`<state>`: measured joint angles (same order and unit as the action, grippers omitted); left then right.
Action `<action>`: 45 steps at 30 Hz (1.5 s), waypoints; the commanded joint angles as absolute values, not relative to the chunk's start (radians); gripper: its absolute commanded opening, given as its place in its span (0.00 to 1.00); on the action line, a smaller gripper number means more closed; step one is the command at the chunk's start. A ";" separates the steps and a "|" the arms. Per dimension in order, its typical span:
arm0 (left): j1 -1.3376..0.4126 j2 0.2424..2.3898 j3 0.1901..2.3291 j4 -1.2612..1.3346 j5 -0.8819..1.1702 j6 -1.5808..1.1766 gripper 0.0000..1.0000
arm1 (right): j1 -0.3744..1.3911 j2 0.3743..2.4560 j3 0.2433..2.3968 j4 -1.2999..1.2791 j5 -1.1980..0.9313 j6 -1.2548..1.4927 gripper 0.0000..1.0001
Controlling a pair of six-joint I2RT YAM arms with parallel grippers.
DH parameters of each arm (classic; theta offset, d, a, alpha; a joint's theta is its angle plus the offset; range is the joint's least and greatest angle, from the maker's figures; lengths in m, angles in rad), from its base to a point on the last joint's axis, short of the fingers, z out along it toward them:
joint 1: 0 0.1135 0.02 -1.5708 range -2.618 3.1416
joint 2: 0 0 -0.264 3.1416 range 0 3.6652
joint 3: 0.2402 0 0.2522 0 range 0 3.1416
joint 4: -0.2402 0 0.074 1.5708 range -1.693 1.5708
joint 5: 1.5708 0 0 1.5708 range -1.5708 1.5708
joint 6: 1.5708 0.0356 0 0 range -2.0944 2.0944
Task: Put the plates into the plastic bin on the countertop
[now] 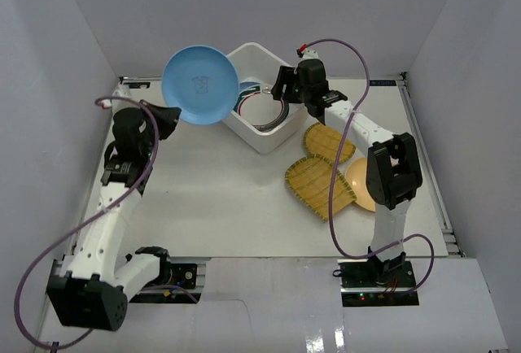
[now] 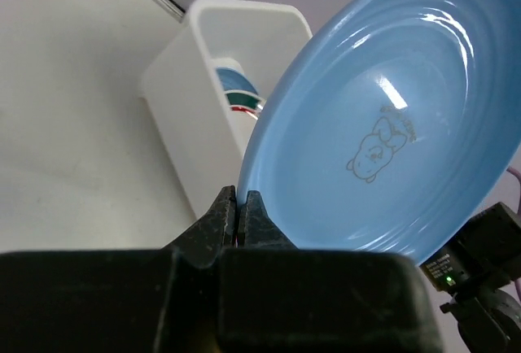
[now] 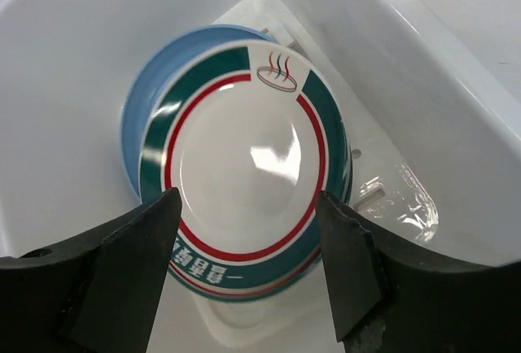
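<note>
White bin (image 3: 423,84): two plates stacked.
Banded plate (image 3: 244,158), blue dish (image 3: 132,129) beyond my spread right gripper (image 3: 246,202); left gripper (image 2: 242,207) pinches rim of cartoon plate (image 2: 383,125).

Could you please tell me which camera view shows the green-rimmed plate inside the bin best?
The right wrist view: the green-rimmed plate fills it, face-on. Top external shows much of its face inside the white bin; left wrist shows a sliver behind the blue plate.
</note>
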<state>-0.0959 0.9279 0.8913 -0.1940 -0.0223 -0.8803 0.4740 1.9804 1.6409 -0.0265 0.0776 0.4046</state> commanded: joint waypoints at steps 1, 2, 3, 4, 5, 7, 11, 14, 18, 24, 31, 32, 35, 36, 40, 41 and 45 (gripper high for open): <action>-0.141 1.101 1.064 -0.166 0.092 -0.793 0.00 | 0.474 1.806 1.659 -0.069 0.055 0.373 0.73; -0.178 1.194 1.110 -0.167 0.086 -0.758 0.00 | 0.472 1.768 1.623 -0.063 0.058 0.373 0.71; -0.201 1.242 1.156 -0.184 0.077 -0.737 0.00 | 0.465 1.731 1.580 -0.052 0.066 0.373 0.59; -0.225 1.291 1.205 -0.201 0.062 -0.714 0.00 | 0.460 1.647 1.477 -0.046 0.069 0.376 0.51; -0.260 1.392 1.310 -0.248 0.052 -0.678 0.00 | 0.440 1.597 1.409 -0.032 0.068 0.397 0.42; -0.288 1.487 1.411 -0.288 0.051 -0.651 0.00 | 0.407 1.461 1.260 0.044 0.029 0.420 0.20; -0.319 1.690 1.607 -0.377 0.017 -0.586 0.00 | 0.264 1.283 0.875 0.120 -0.096 0.485 0.16; -0.321 1.833 1.751 -0.466 -0.020 -0.545 0.00 | 0.070 1.215 0.714 0.153 -0.202 0.511 0.25; -0.328 1.976 1.922 -0.528 -0.032 -0.517 0.00 | -0.067 1.203 0.614 0.189 -0.294 0.509 0.50; -0.334 2.019 1.980 -0.543 -0.002 -0.502 0.66 | -0.147 1.282 0.627 0.207 -0.304 0.489 0.57; -0.362 1.803 1.936 -0.514 0.063 -0.475 0.98 | -0.176 1.518 0.773 0.215 -0.305 0.445 0.58; -0.379 1.717 1.857 -0.506 0.110 -0.486 0.98 | -0.175 1.546 0.808 0.215 -0.322 0.430 0.58; -0.452 1.576 1.614 -0.476 0.199 -0.489 0.97 | -0.176 1.646 0.876 0.212 -0.368 0.407 0.59; -0.477 1.486 1.539 -0.466 0.253 -0.508 0.97 | -0.178 1.690 0.894 0.203 -0.397 0.397 0.60; -0.648 1.352 1.193 -0.431 0.351 -0.590 0.98 | -0.176 1.790 0.954 0.186 -0.478 0.391 0.60; -0.679 1.339 1.134 -0.411 0.350 -0.615 0.98 | -0.176 1.807 0.960 0.193 -0.506 0.400 0.60; -0.770 1.321 0.896 -0.247 0.319 -0.754 0.98 | -0.178 1.865 0.933 0.294 -0.566 0.488 0.46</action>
